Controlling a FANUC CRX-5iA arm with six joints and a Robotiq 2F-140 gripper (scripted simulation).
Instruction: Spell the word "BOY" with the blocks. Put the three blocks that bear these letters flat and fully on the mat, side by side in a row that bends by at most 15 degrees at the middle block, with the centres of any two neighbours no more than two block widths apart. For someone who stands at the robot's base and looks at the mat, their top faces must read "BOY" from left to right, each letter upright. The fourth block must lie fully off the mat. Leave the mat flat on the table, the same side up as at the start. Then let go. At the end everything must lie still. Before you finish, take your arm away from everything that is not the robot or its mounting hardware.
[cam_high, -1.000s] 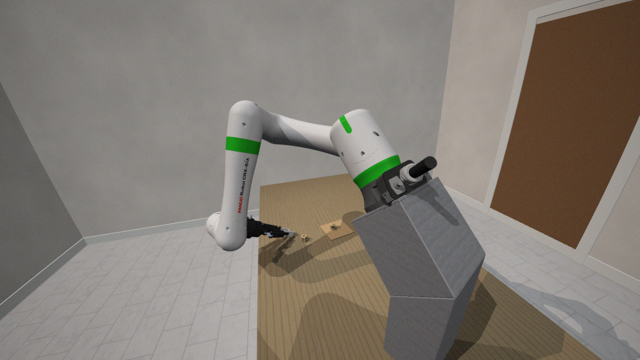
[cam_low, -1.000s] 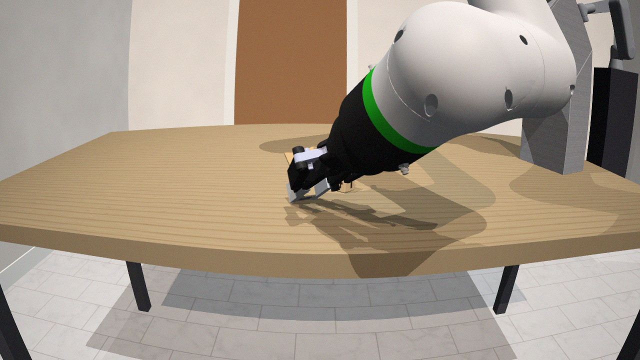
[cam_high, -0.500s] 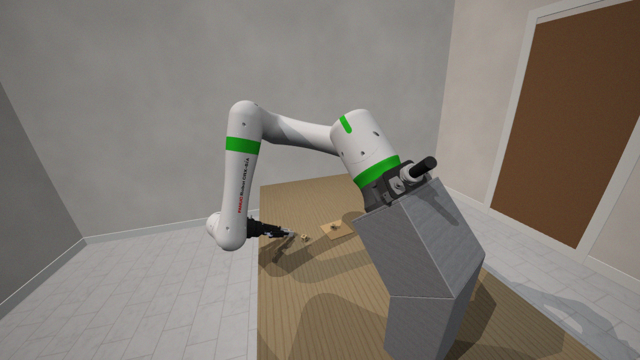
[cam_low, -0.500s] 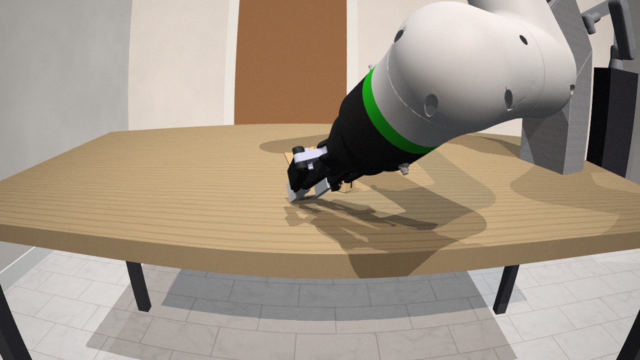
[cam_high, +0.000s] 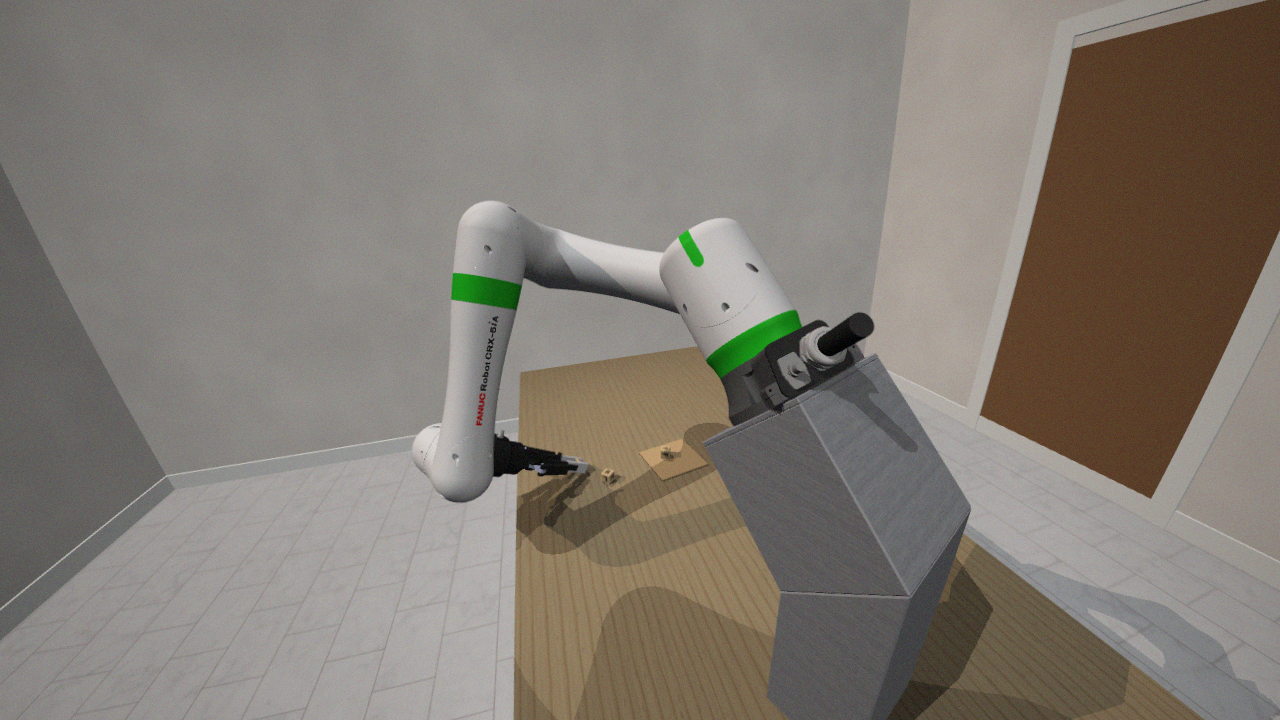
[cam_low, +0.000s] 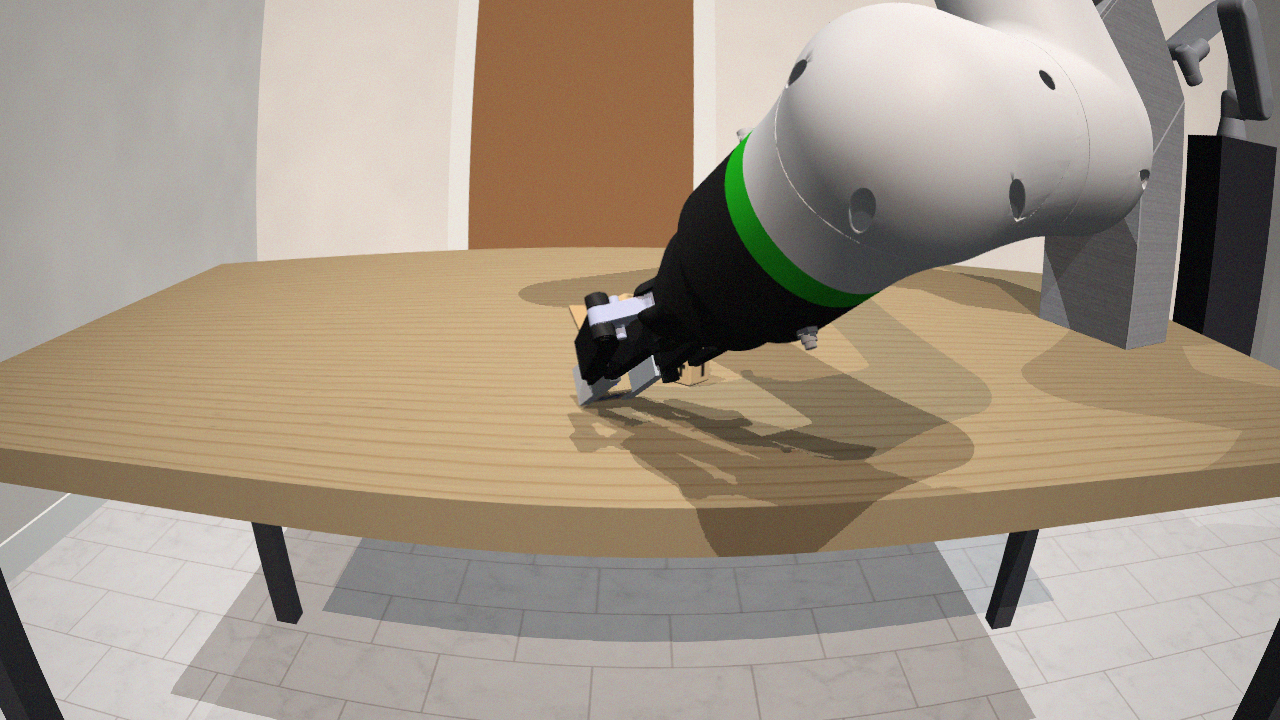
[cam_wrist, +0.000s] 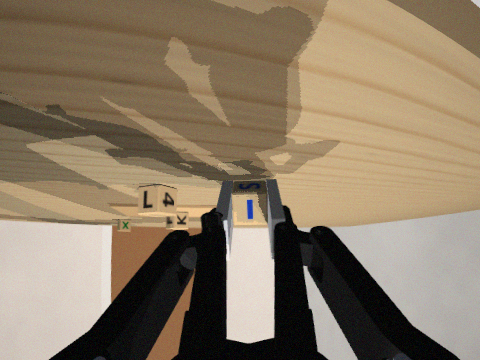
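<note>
Item 1: gripper (cam_wrist: 250, 203), black linkage with grey fingertips, tilted low over the wooden table (cam_low: 268, 394). The fingers are pinched onto a small wooden block (cam_wrist: 248, 208), whose near face shows a blue upright stroke (the letter itself cannot be read with certainty). In the exterior view the gripper (cam_low: 608, 386) has its tips at or just above the table surface, casting a branched shadow beside it.

Item 2: second block (cam_wrist: 158, 199), just to the side of the held one in the wrist view, off the fingers, faces marked "L" and "4". In the top view a lone block (cam_high: 609, 476) lies on the bare table, just beyond the fingertips.

Item 3: mat (cam_high: 673, 462), thin tan sheet lying flat on the table, near the grey pedestal (cam_high: 841, 501). At least one block (cam_high: 666, 451) stands on it; its letter is too small to read.

Item 4: white arm (cam_high: 483, 358) with green bands, reaching down from the pedestal.
</note>
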